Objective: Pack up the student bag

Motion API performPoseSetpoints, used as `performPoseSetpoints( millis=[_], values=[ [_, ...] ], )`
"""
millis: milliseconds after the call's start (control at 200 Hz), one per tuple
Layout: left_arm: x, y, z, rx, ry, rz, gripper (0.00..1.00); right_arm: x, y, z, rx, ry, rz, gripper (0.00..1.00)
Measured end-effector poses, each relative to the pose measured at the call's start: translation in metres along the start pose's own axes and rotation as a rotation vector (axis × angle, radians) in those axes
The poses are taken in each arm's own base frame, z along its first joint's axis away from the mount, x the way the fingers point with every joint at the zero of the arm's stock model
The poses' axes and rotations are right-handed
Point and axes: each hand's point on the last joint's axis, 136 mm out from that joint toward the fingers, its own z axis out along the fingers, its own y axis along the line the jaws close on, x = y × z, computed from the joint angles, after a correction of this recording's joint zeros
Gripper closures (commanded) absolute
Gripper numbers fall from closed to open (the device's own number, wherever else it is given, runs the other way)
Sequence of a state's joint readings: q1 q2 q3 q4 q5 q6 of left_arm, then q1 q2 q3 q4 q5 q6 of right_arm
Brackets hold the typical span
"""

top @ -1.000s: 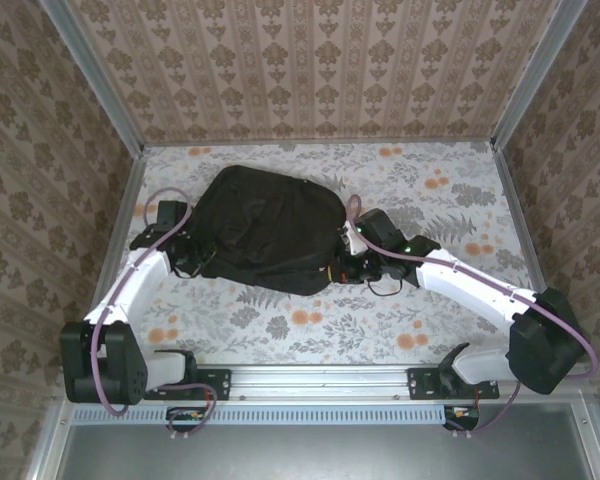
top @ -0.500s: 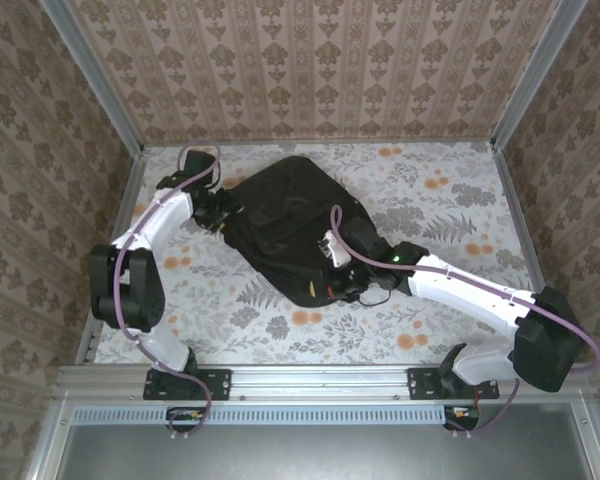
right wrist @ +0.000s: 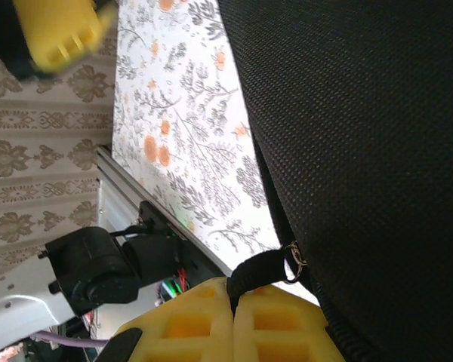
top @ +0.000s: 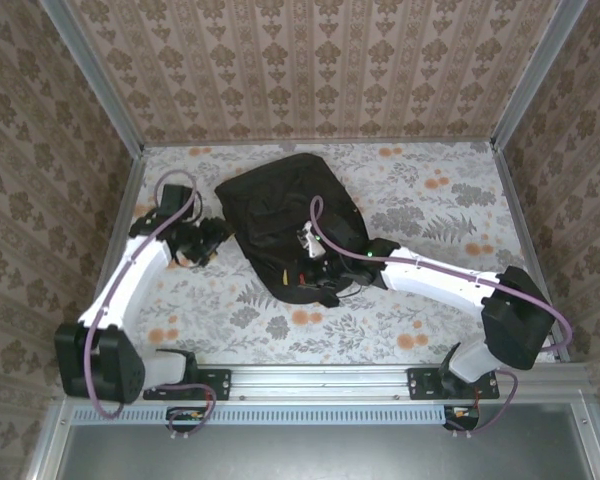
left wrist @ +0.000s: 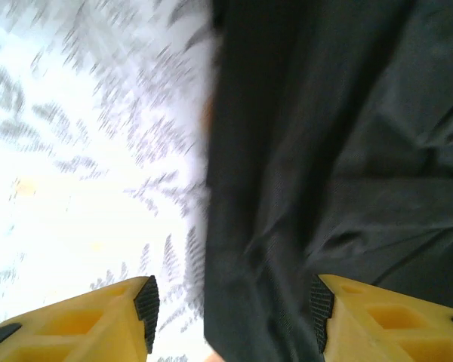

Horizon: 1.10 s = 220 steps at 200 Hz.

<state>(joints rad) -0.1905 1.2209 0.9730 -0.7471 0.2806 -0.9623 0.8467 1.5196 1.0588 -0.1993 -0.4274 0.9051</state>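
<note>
Student bag (top: 285, 215): you'll find it slumped on the floral desk (top: 430, 200), centre and toward the back wall, with its narrow end pointing at the arm bases.

Right end effector (top: 315, 272): at the bag's near edge. In your right wrist view the yellow fingers (right wrist: 185, 324) are clenched together on a black strap loop (right wrist: 257, 270) of the bag. The loop comes out from between the fingertips, and a small metal ring (right wrist: 293, 255) sits just beside it. Coarse black weave takes up the right side of that view, with the desk's flower print on the left.

Left end effector (top: 212, 238): just beside the bag's left edge, over the desk. In your left wrist view it is released (left wrist: 232, 302). The two yellow fingers stand well apart, black pads facing each other, with nothing pinched between them. The edge of the bag runs down between them, fabric to the right and desk to the left. That view is motion-blurred, so you cannot tell if the fingertips touch the fabric.
</note>
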Motion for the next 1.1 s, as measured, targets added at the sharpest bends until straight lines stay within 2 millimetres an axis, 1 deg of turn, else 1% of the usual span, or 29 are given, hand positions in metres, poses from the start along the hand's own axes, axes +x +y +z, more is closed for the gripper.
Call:
performPoseSetpoints(
  millis=[100, 150, 205, 325, 405, 560, 710, 1100],
  values=[
    [0.018, 0.02, 0.001, -0.006, 0.023, -0.071, 0.53, -0.005, 0.009, 0.007, -0.027, -0.012, 0.012, 1.0],
    [0.022, 0.024, 0.003, -0.007, 0.033, -0.104, 0.57, -0.007, 0.012, 0.01, -0.039, -0.017, 0.018, 1.0],
    [0.025, 0.025, 0.007, -0.003, 0.043, -0.121, 0.59, -0.008, 0.013, 0.012, -0.047, -0.02, 0.028, 1.0],
    [0.025, 0.017, 0.017, 0.027, 0.063, -0.153, 0.61, -0.008, 0.02, 0.014, -0.068, -0.026, 0.043, 1.0],
    [0.023, 0.01, 0.024, 0.05, 0.069, -0.16, 0.67, -0.008, 0.025, 0.015, -0.084, -0.029, 0.042, 1.0],
    [0.026, -0.006, 0.034, 0.089, 0.079, -0.147, 0.67, -0.006, 0.033, 0.016, -0.106, -0.031, 0.048, 1.0],
    [0.027, -0.011, 0.043, 0.091, 0.09, -0.148, 0.67, -0.007, 0.036, 0.016, -0.12, -0.037, 0.056, 1.0],
    [0.022, -0.018, 0.046, 0.116, 0.074, -0.149, 0.67, -0.01, 0.039, 0.018, -0.143, -0.048, 0.072, 1.0]
  ],
)
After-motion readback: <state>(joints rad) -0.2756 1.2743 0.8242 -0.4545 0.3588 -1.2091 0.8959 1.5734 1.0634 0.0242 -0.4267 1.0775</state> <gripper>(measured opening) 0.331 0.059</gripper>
